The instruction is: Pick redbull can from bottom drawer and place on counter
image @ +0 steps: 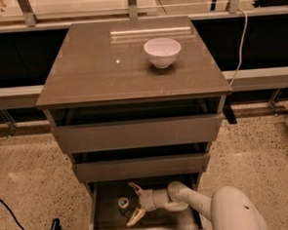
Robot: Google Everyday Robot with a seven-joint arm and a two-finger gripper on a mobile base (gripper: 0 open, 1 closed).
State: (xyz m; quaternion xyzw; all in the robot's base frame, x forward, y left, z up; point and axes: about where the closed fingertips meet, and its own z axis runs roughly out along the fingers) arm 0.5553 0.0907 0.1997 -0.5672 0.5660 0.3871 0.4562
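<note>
The redbull can (123, 203) stands upright on the grey floor of the open bottom drawer (108, 226), left of centre, its shiny round top facing up. My gripper (133, 203) is inside the drawer just right of the can, open, with one fingertip (134, 187) behind and one fingertip (133, 218) in front. The can sits at the mouth of the gap, not gripped. The counter (106, 65) is the glossy grey-brown cabinet top.
A white bowl (162, 52) sits on the counter at back right. The two upper drawers (135, 133) stick out a little above the bottom drawer. My white arm (203, 203) reaches in from the lower right. A black cable (16, 220) lies on the floor at left.
</note>
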